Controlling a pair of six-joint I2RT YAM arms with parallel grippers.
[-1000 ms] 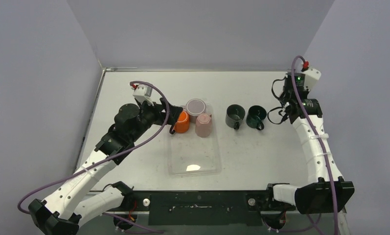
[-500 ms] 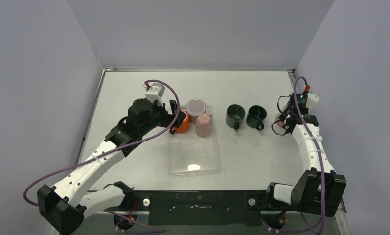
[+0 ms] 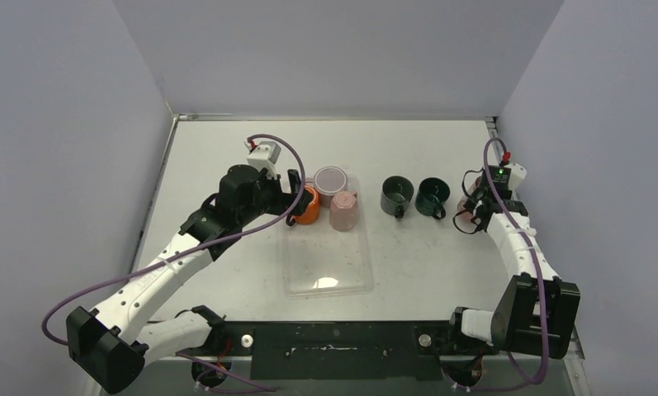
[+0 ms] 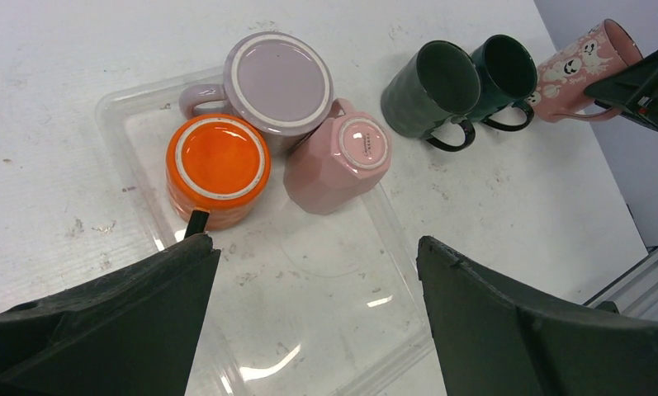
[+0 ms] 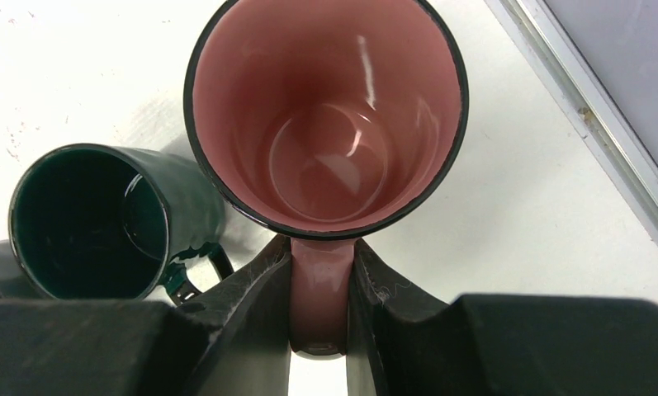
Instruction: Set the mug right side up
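Right gripper (image 5: pixel 319 276), pinching the pink mug (image 5: pixel 325 115) by its handle, has dropped beside the dark green mug (image 5: pixel 86 223), mouth roughly up (looks about ready to set down); left gripper (image 4: pixel 317 330), spread wide, has swung over the inverted orange mug (image 4: pixel 218 161) in the tray (image 4: pixel 325 272).

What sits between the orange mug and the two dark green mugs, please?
An upside-down pale pink mug lies between the orange mug and the dark green mugs; the left wrist view shows it.

Scuffed white table (image 3: pixel 226 140), thin metal trim (image 3: pixel 333 117) along its far edge, plain lavender-grey walls (image 3: pixel 333 49) on three sides
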